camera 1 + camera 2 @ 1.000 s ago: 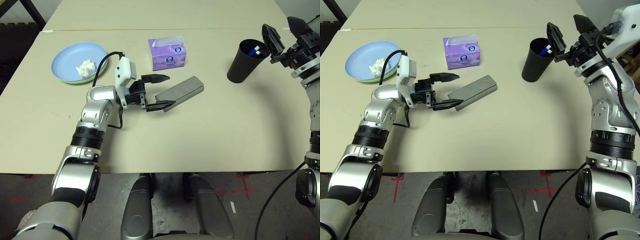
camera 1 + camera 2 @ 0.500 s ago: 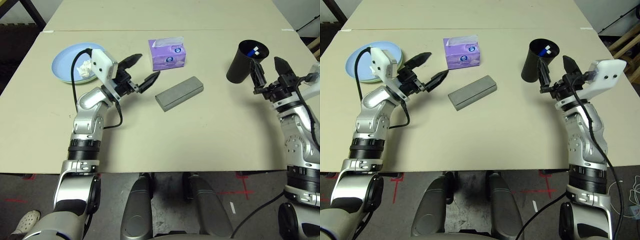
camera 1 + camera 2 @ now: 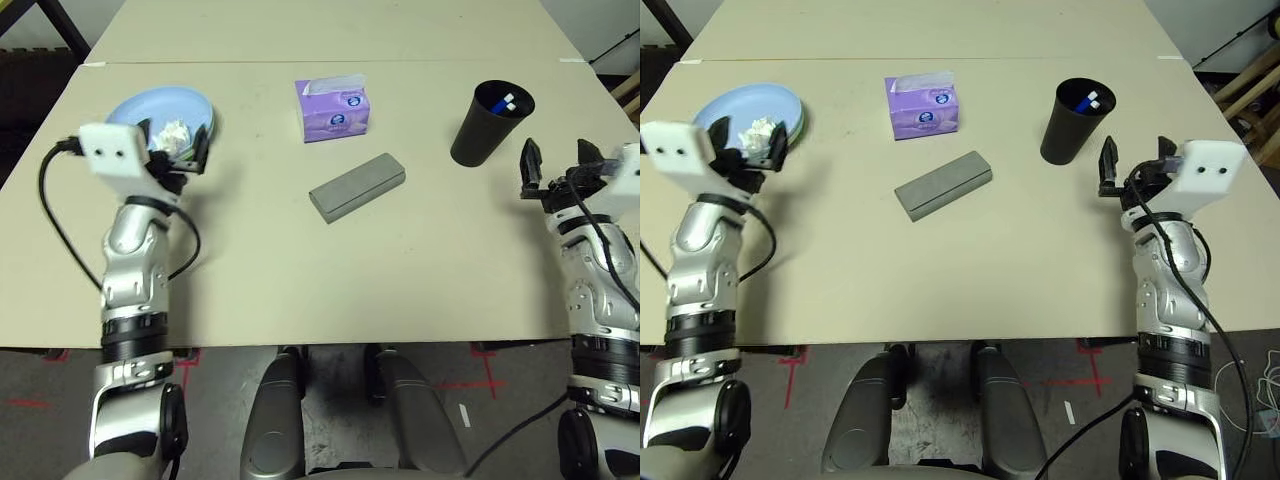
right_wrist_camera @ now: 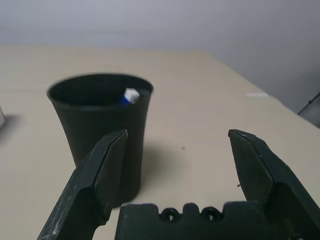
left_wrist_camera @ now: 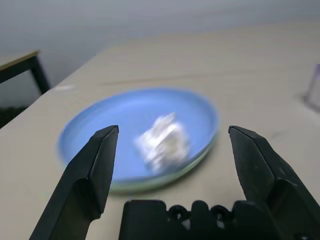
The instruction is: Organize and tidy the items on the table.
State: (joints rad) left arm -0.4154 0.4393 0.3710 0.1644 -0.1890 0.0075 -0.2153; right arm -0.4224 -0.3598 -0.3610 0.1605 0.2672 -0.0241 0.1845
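The crumpled white tissue (image 5: pixel 164 142) was seen on the stacked round plates, light blue over pale green (image 5: pixel 150 102). Nothing was gripped by the wide-open left gripper (image 5: pixel 173 129) beside them or the wide-open right gripper (image 4: pixel 178 132) near the upright black cup (image 3: pixel 480 135). The plates could be shoved if reached too low. The purple tissue box (image 3: pixel 335 112) and grey oblong glasses case (image 3: pixel 357 188) were left between, obstructing a low sweep.

Twin head views down over the whole table (image 3: pixel 270 280); wrist views low, close.
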